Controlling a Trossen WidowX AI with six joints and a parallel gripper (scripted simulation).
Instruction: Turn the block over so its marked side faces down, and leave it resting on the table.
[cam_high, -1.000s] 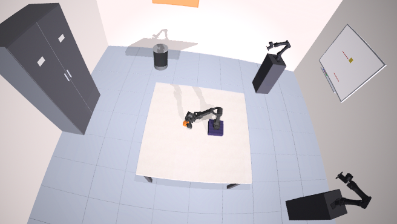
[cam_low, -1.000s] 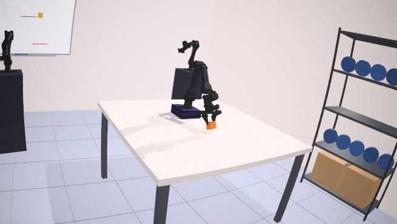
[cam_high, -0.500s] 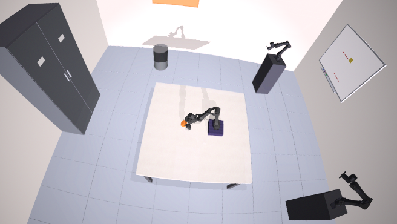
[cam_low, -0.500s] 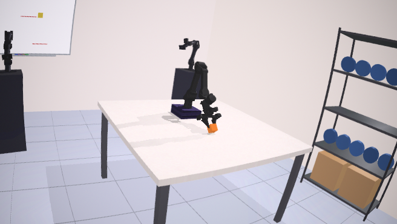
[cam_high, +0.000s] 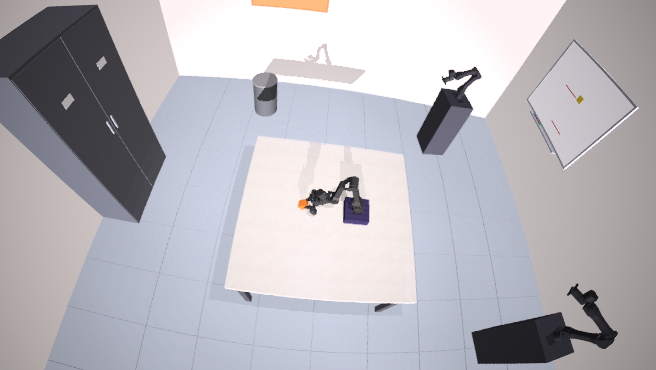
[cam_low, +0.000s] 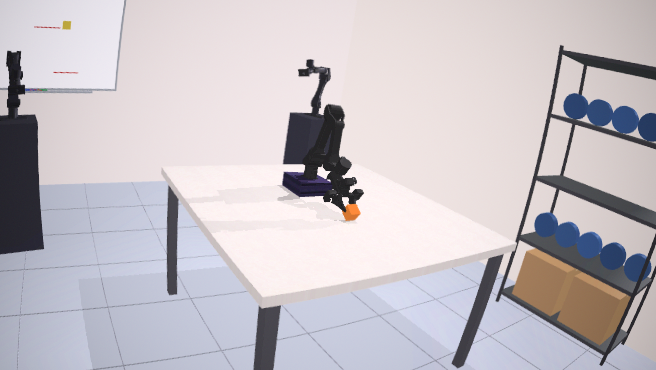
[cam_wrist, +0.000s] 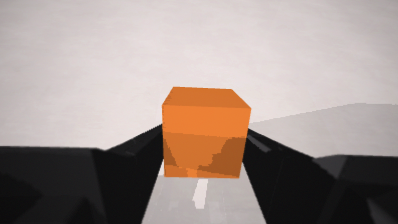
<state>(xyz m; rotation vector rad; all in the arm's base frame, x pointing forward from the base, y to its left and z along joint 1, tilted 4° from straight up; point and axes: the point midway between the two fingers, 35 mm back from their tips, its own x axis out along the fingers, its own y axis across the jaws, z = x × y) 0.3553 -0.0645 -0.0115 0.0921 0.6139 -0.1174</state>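
The orange block (cam_wrist: 206, 132) is clamped between the two black fingers of the end effector (cam_low: 345, 204), tilted, low over the middle of the white bench (cam_low: 400, 240); whether a corner touches the surface cannot be told. No marked face can be made out. The grasp is judged complete and the turning under way; setting down with the marked side underneath and release are judged outstanding. The arm's blue base plate (cam_high: 347, 218) stands just beside.

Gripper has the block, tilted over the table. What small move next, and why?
Probably keep rotating the wrist before lowering. The gripper is shut on the block, which hangs tilted close above the table. No marked side shows in these views, so I cannot confirm that it faces down.
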